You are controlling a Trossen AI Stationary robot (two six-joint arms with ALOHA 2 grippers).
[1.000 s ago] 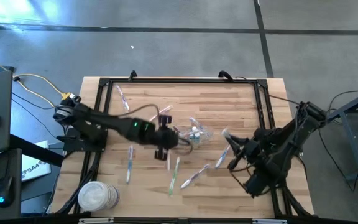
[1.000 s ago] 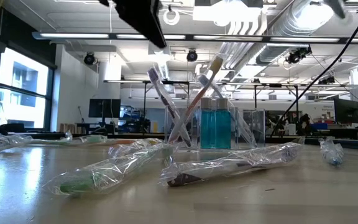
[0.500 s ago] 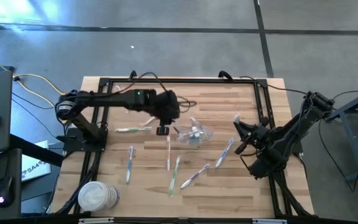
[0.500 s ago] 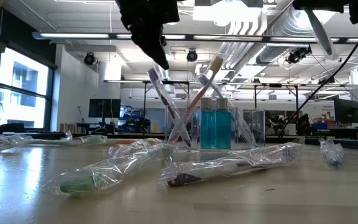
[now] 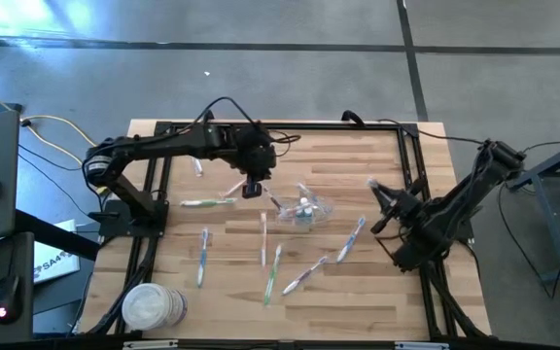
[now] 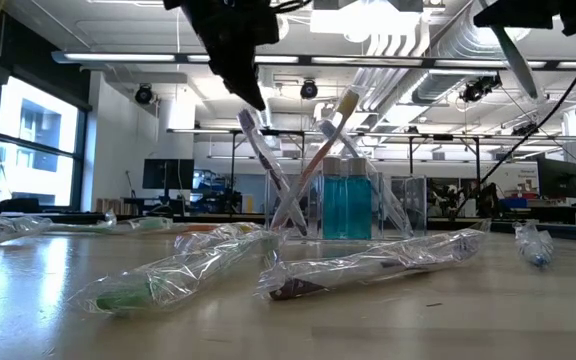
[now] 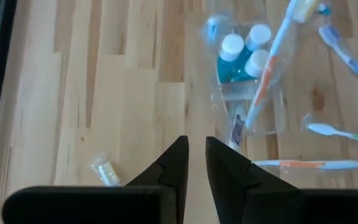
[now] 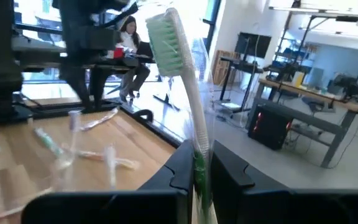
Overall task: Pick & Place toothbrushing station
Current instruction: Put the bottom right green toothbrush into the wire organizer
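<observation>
Above the far middle of the desk, the left tool hung with its fingers drawn nearly together and nothing between them. A second before it had been nearer the front, just beside the clear container; since then the arm had swung back toward the far rail. The bare fingers, seen in the left wrist view, suggest that arm was free to go for another of the wrapped brushes lying loose on the wood.

At the right edge of the desk, the right tool was clamped on a green-headed toothbrush. Over the same second that arm had drawn back toward the right rail, and the brush was clear of the desk and well apart from the container. I judge this brush was mid-carry, with its placing not yet done.

The held brush stood close to upright in the right wrist view, bristle head uppermost and handle running down between the fingers; in the low view its long axis leaned somewhat. The container stood mid-desk, with white-capped tubes and a few brushes crossed inside it.
</observation>
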